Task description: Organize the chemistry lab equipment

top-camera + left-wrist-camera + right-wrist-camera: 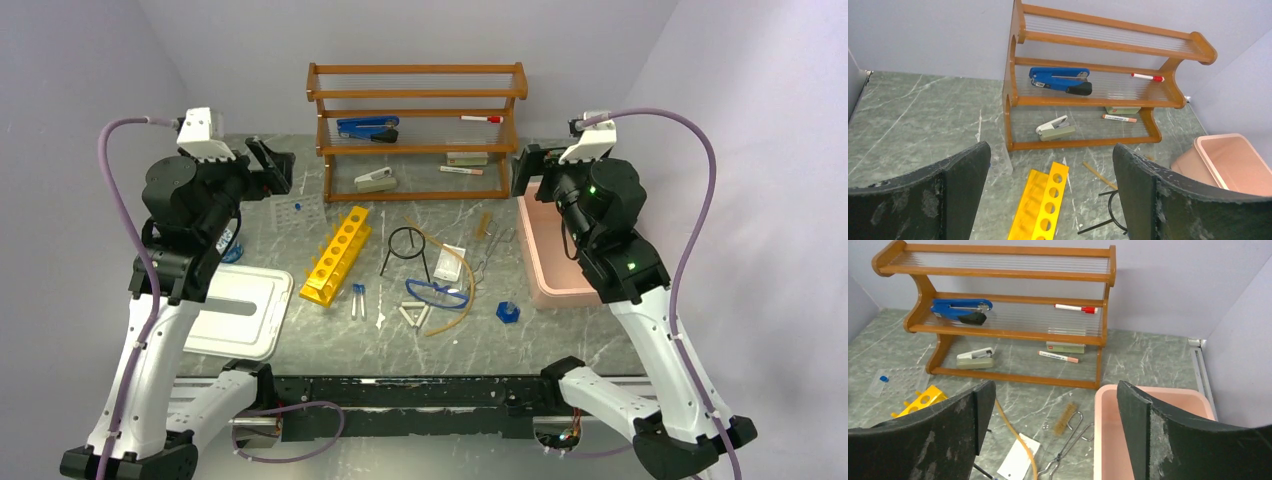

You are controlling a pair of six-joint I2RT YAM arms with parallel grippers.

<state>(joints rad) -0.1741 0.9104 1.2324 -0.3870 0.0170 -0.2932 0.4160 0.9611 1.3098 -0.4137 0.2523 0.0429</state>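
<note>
Ahead of left gripper [272, 165] — yellow rack [338, 255]

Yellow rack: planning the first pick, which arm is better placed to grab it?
Probably left. The yellow rack lies left of centre, framed between the fingers of the open left gripper in its wrist view. The open right gripper hangs farther off by the pink bin.

You've got soft, even overhead light, bright all over with no hard glare. Shadows on the marble table [590, 335] are faint and diffuse. Top view is sharp, with a slight wide-angle bend at the corners. In the left wrist view the near fingers [918, 200] are blurred and dark — same in the right wrist view — while the wooden shelf [1098, 102] behind is crisp, its clear panels showing a mild sheen.
</note>
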